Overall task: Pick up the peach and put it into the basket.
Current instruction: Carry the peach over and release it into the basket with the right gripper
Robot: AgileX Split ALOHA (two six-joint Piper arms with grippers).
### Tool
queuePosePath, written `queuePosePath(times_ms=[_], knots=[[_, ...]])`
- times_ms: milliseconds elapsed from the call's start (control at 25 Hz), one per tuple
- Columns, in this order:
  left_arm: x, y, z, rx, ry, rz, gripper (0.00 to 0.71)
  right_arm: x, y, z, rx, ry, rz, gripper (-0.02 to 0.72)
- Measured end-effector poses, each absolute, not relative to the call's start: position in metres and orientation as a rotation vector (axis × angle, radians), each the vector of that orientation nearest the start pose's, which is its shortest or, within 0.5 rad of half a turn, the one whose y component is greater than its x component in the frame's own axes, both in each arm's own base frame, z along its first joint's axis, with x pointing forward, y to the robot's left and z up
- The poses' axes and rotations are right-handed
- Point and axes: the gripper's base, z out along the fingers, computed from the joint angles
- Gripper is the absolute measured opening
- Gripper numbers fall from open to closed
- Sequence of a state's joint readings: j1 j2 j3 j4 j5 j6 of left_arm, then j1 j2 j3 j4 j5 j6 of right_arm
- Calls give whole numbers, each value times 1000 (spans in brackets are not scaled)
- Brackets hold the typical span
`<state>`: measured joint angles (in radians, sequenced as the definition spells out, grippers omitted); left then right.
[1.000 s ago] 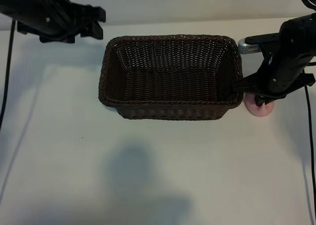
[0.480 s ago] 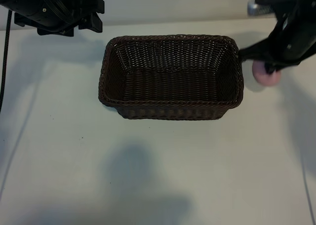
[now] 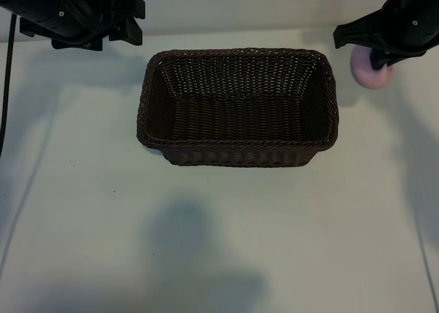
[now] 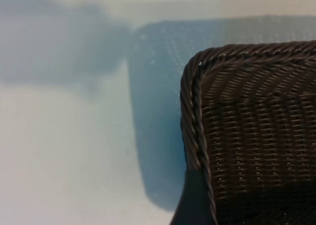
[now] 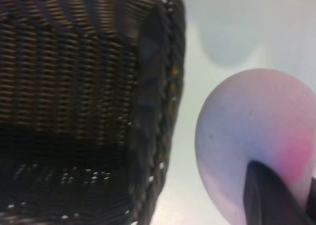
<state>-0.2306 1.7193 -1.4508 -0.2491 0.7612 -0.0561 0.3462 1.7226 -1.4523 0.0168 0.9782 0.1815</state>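
The right gripper (image 3: 376, 55) hangs up at about two o'clock from the basket (image 3: 236, 147), clamped on the peach (image 3: 370, 69) — the pale pink ball shows just under the dark jaws, outside the basket's right rim and clear of the table (image 3: 206, 244). From the right wrist view the fruit (image 5: 256, 141) fills the near corner with a finger tip pressed against its red blush, and the wicker wall (image 5: 153, 111) stands just beside it, not touching.

The left arm (image 3: 75, 14) sits parked at ten o'clock from the basket, its gripper spread open and holding nothing; its camera looks down on a corner of the braided rim (image 4: 192, 116).

I'd say the pick is done and the carry is in hand. The basket is empty, so the job is roughly half through. What the next move calls for, as I judge it, is a sideways swing toward nine o'clock — high enough that the peach passes over the rim — then a lowering into the well before the jaws let go.
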Motion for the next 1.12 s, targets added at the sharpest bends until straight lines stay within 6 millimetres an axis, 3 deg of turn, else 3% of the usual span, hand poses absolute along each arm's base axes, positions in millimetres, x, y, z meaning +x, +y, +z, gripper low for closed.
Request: queuePosePath(times_ms=[240, 760, 960, 1120], knots=[[371, -103, 301, 63, 2526, -406, 572, 338, 145, 289, -286, 2739, 222, 39], [370, -103, 300, 64, 2534, -406, 572, 305, 225, 290, -535, 2625, 387, 39], [370, -103, 300, 64, 2534, -406, 572, 307, 255, 265, -611, 2583, 410, 39], [370, -103, 300, 64, 2534, -406, 572, 315, 267, 239, -636, 2588, 401, 40]])
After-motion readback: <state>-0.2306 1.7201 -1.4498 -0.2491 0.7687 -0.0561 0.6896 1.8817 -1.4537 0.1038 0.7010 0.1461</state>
